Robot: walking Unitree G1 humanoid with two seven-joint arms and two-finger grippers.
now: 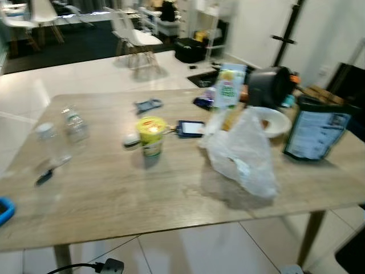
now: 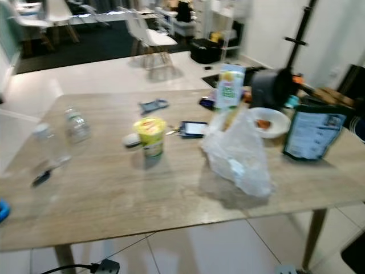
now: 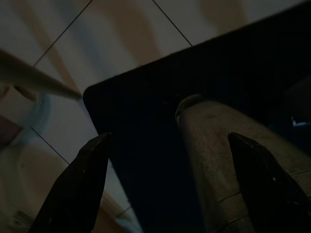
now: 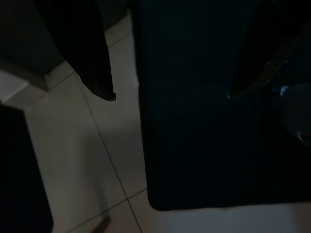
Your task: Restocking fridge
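Table first, a big pale wooden one spread across the head views, slightly blurred, with white floor tiles below and white chairs well back in the room. On the right end stands a dark bag with a pale label, upright near the edge. Just left of it a crumpled clear plastic bag slumps on the wood, and behind that sits a white bowl with something orange inside. A black pot rests at the far right corner, and beside it a tall green and white carton stands upright, probably juice, though the print is too blurred to read. Mid-table there's a yellow-lidded cup, a phone lying flat just to its right, and a small grey object further back. Over on the left, two clear plastic bottles stand near each other, with a dark pen lying in front of them. Down low, the left gripper hangs in shadow over the tiles with its two black fingers spread wide and nothing between them. The right gripper hangs in the dark too, fingers parted and empty, beside a dark panel.
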